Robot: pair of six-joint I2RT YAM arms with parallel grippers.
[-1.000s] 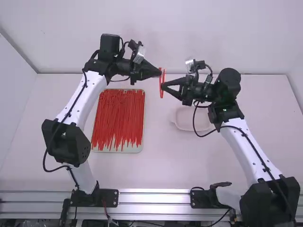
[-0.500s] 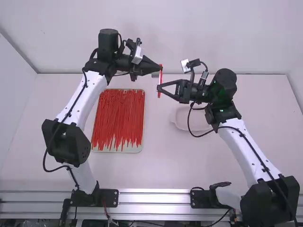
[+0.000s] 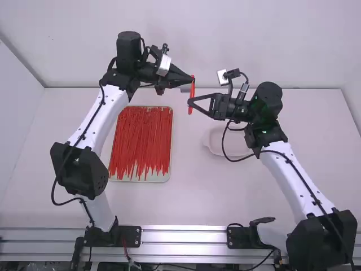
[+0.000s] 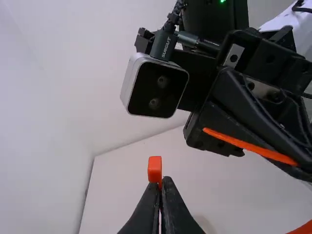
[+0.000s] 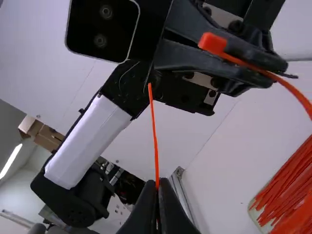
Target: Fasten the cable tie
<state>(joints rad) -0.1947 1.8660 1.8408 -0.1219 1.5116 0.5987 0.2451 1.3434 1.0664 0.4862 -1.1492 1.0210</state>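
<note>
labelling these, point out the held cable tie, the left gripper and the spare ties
cable tie (image 4: 154,168): left wrist view, its square head
left gripper (image 4: 160,183): left wrist view, between its fingertips
spare ties (image 3: 141,141): high view, middle of the pile

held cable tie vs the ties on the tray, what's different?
The held cable tie is single, in the air, pinched by left gripper and right gripper; the tray ties are a heap lying flat. The held cable tie curves; the tray ties lie straight. Both are red.
</note>
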